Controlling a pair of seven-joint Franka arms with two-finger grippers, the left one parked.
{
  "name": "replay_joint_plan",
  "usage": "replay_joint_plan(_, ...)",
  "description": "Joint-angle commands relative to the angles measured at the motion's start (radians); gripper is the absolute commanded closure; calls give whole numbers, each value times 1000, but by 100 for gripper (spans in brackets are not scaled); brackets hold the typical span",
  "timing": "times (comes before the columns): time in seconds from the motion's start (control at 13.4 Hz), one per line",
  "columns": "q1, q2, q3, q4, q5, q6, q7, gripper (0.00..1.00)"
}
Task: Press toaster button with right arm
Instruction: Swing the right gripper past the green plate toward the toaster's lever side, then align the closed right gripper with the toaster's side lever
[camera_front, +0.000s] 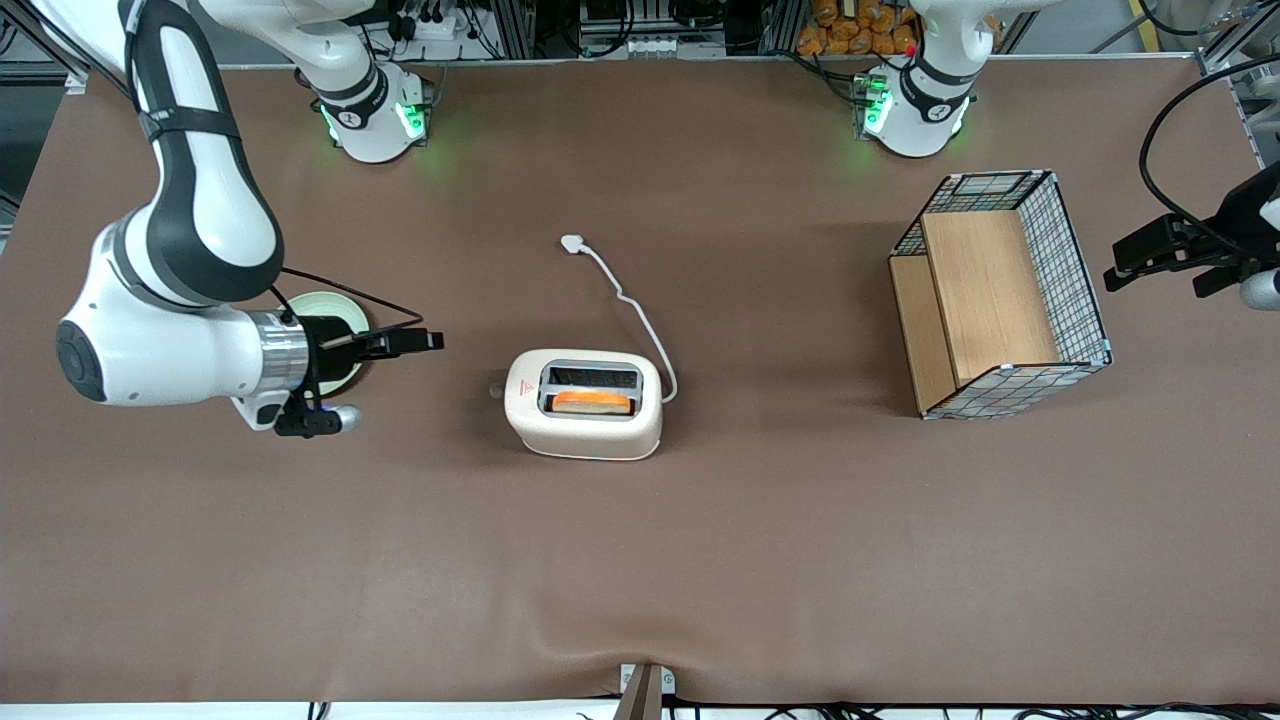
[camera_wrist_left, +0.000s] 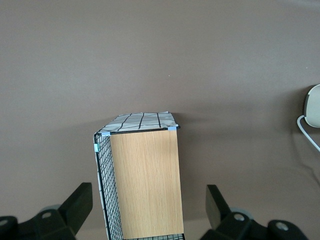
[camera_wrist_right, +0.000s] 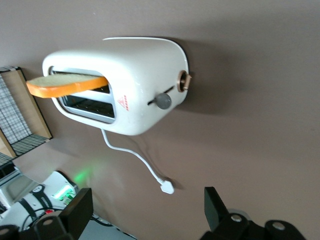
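The cream-white toaster (camera_front: 583, 403) stands in the middle of the table with a slice of toast (camera_front: 592, 402) in the slot nearer the front camera. The toaster button (camera_front: 496, 390) is a small grey knob on the narrow end face that looks toward the working arm. The right arm's gripper (camera_front: 430, 341) is well above the table, a short gap from that end face and apart from it, a little farther from the front camera than the button. In the right wrist view the toaster (camera_wrist_right: 135, 65), the button (camera_wrist_right: 163, 100) and a copper dial (camera_wrist_right: 185, 81) show ahead of the open, empty gripper (camera_wrist_right: 147, 212).
A pale round plate (camera_front: 335, 303) lies under the right arm's wrist. The toaster's white cord ends in a plug (camera_front: 572, 243) farther from the front camera. A wire-and-wood basket (camera_front: 1000, 295) lies toward the parked arm's end, also in the left wrist view (camera_wrist_left: 145, 185).
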Motion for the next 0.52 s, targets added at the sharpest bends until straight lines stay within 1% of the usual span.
replay_joint_plan(0.0, 30, 37, 0, 8, 75, 31, 9, 11)
replay_joint_plan(0.07, 41, 43, 0, 8, 92, 51, 9, 21)
replay_joint_plan(0.22, 58, 53, 0, 8, 100, 97, 9, 47)
replay_joint_plan(0.3, 59, 63, 0, 8, 102, 104, 9, 65)
replay_joint_plan(0.37, 55, 74, 0, 8, 103, 105, 6, 86)
replay_joint_plan(0.45, 52, 83, 0, 8, 105, 105, -6, 100)
